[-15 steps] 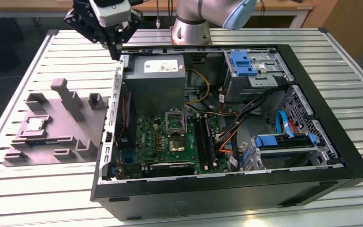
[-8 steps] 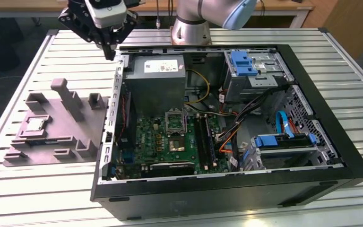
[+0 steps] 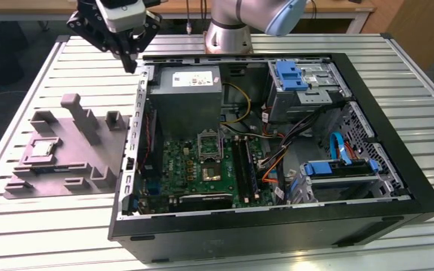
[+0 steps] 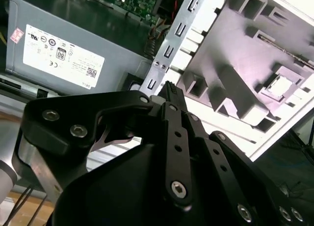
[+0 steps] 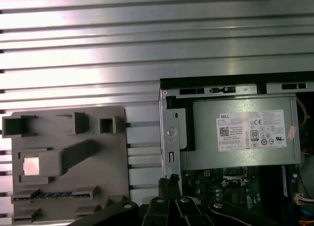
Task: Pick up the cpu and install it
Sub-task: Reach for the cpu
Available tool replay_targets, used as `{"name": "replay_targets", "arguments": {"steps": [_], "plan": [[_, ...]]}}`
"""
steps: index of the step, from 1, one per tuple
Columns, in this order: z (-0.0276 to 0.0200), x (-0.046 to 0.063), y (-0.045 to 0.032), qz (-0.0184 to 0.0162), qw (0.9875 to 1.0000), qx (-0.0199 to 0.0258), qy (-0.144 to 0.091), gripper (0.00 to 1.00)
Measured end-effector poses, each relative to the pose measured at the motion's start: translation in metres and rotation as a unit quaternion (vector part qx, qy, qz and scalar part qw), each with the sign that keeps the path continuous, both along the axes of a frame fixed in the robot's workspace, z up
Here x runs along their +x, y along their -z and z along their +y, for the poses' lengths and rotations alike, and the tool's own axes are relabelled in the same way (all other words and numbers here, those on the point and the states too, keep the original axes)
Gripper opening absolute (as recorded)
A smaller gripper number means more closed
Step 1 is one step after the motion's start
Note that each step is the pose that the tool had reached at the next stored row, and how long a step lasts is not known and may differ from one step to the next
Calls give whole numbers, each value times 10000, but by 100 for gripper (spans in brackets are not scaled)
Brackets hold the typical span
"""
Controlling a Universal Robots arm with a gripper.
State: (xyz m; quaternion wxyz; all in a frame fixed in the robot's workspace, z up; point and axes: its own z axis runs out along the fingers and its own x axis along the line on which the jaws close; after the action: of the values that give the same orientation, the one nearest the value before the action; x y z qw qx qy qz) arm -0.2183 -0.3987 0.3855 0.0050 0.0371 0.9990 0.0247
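Observation:
The cpu [image 3: 42,148], a small silver square, lies in a recess of the grey moulded fixture [image 3: 74,164] on the table, at the exterior view's left of the open computer case. Both wrist views show the cpu [image 4: 280,87] [image 5: 30,165] in the same pocket of the fixture [image 4: 235,35] [image 5: 64,123]. My gripper [image 3: 130,63] hangs above the table beside the case's back corner, well clear of the fixture. Its fingers meet at the tips [image 4: 169,86] [image 5: 169,179], shut with nothing between them. The green motherboard [image 3: 194,169] with its socket frame [image 3: 209,145] lies inside the case.
The black case [image 3: 398,169] holds a grey power supply [image 3: 190,84], blue drive brackets [image 3: 289,73] and loose cables [image 3: 277,152]. The arm's base [image 3: 228,34] stands behind the case. Upright posts [image 3: 72,101] rise from the fixture on the slatted metal table [image 3: 43,237].

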Motion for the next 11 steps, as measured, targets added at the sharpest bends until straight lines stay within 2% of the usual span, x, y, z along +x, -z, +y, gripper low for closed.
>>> {"name": "replay_targets", "arguments": {"steps": [1, 6, 11], "plan": [[0, -8, 0, -27, 10000, -11, 0, 11], [0, -84, 1, -27, 10000, -10, 1, 11], [0, -103, 1, -24, 10000, -10, 0, 11]]}}
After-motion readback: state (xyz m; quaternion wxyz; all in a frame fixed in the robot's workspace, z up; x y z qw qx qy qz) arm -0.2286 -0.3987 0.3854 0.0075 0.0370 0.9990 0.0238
